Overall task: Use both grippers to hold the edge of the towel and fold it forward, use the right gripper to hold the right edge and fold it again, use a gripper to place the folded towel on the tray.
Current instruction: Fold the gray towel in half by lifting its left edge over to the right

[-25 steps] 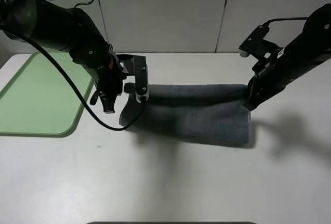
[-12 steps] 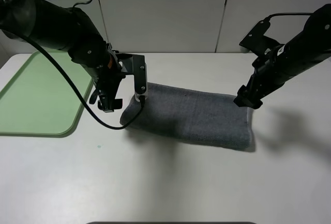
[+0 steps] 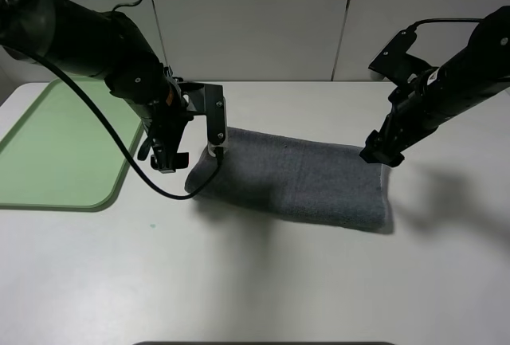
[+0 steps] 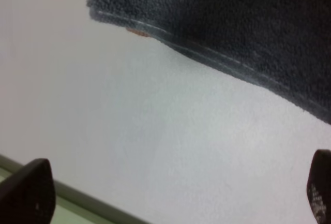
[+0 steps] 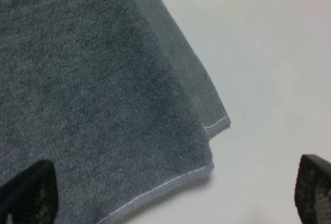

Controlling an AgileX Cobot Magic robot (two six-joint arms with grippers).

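The grey towel [image 3: 295,182] lies folded in 2 layers at the middle of the white table [image 3: 255,281]. Its long side runs from 9 o'clock to 3 o'clock, sloping slightly toward 4. The green tray [image 3: 56,146] sits at the table's 9 o'clock side, well apart from the towel.

The left gripper [image 3: 190,147] hangs at the towel's 9 o'clock end, between towel and tray. Its jaws are spread wide and grip nothing. In the left wrist view the 2 dark fingertips [image 4: 26,193] frame bare table, and the towel's stitched hem lies just beyond them. Whether the nearer finger touches the cloth cannot be told.

The right gripper [image 3: 381,154] hovers over the towel's 2 o'clock corner, jaws likewise wide apart and holding nothing. In the right wrist view 1 fingertip [image 5: 26,193] is above the cloth and the other is above bare table. The 2 layers of the corner lie slightly offset between them.
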